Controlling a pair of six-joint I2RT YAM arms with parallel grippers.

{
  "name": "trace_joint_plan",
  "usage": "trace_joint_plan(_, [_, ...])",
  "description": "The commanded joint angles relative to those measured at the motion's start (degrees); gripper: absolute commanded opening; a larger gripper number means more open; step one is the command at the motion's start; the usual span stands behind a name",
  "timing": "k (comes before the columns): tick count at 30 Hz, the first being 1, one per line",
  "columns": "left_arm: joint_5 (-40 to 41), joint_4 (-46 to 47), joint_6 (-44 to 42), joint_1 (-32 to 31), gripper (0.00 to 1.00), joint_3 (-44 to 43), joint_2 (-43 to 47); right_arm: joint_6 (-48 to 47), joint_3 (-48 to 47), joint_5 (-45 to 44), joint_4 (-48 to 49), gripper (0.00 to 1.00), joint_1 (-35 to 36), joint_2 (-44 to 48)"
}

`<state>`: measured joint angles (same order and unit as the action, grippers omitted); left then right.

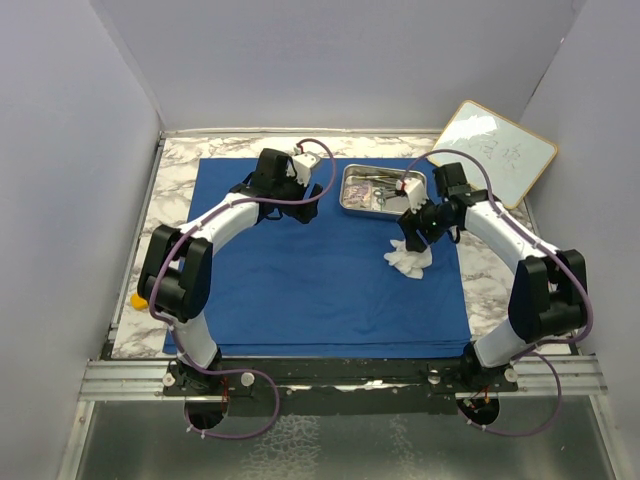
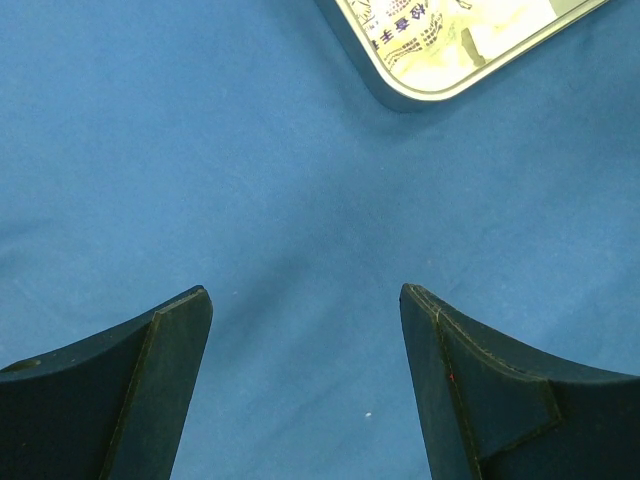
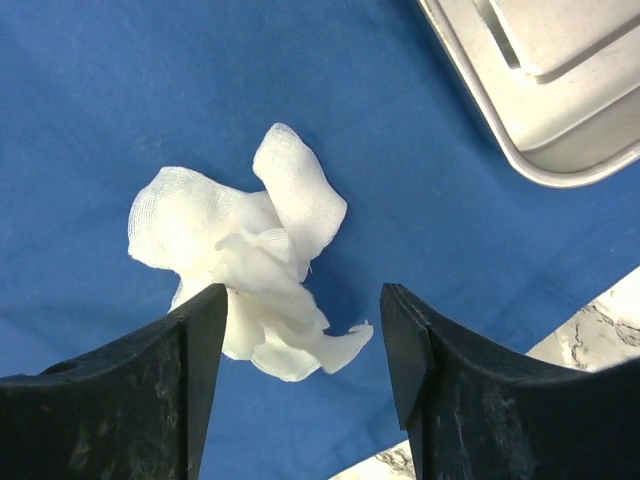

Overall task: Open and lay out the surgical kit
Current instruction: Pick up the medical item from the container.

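A white-and-grey marbled desk (image 1: 181,166) stands inside a booth of plain pale grey walls (image 1: 330,60) on the left, far and right sides, with an aluminium rail (image 1: 340,375) along the near edge where both arm bases are bolted. A large royal-blue cloth wrap (image 1: 320,295) lies spread flat over most of the desk, with only faint creases. On its far right part sits a shallow rectangular steel tray (image 1: 345,192) holding small steel instruments (image 1: 376,184) and a printed packet (image 2: 415,40). A crumpled piece of white gauze (image 3: 250,260) lies on the cloth just near of the tray, close to the cloth's right edge. The left claw (image 2: 305,295) hangs over bare blue cloth beside the tray's corner, its jaws spread wide and holding nothing. The right claw (image 3: 302,292) hangs over the gauze with its jaws wide, one finger overlapping the gauze in the wrist view; contact cannot be told. A wood-framed whiteboard (image 1: 495,150) leans in the far right corner, and a small yellow-orange block (image 1: 137,298) lies at the desk's left edge.
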<state>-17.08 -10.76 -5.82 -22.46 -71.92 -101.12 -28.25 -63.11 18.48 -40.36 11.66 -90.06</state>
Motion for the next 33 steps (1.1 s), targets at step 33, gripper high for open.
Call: trace_joint_plan(33, [4.21, 1.33, -4.23, 1.19, 0.79, 2.84, 6.55, 17.22, -36.95, 10.3, 16.16, 0.65, 3.26, -32.14])
